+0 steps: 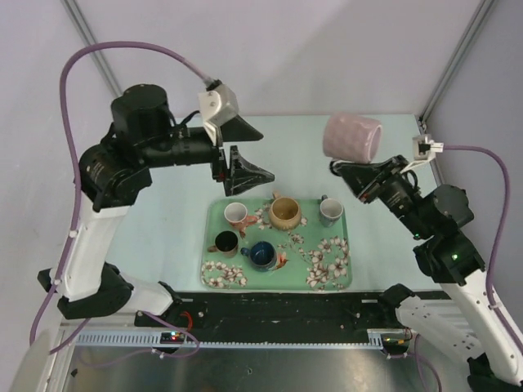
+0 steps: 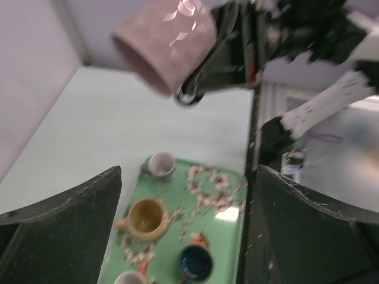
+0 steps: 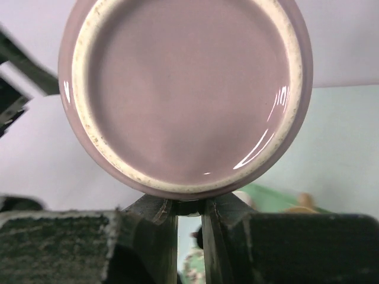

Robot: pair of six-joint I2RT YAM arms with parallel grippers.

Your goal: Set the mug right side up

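While aloft, mug [image 1: 352, 137] against right fingers [image 3: 151, 236].

A pale table [image 1: 155, 229] sits enclosed by plain grey walls [image 1: 327, 49] and metal struts [image 1: 88, 41].

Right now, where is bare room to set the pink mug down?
Bare table lies left of the green tray and behind it, right of the left gripper. The tray is crowded with five cups; only its near-right corner is free.

Pink mug [image 1: 352, 136] sideways in right gripper [image 1: 341, 169] at upper right, left gripper [image 1: 263, 155] spread wide at centre, green tray [image 1: 207, 237] below.
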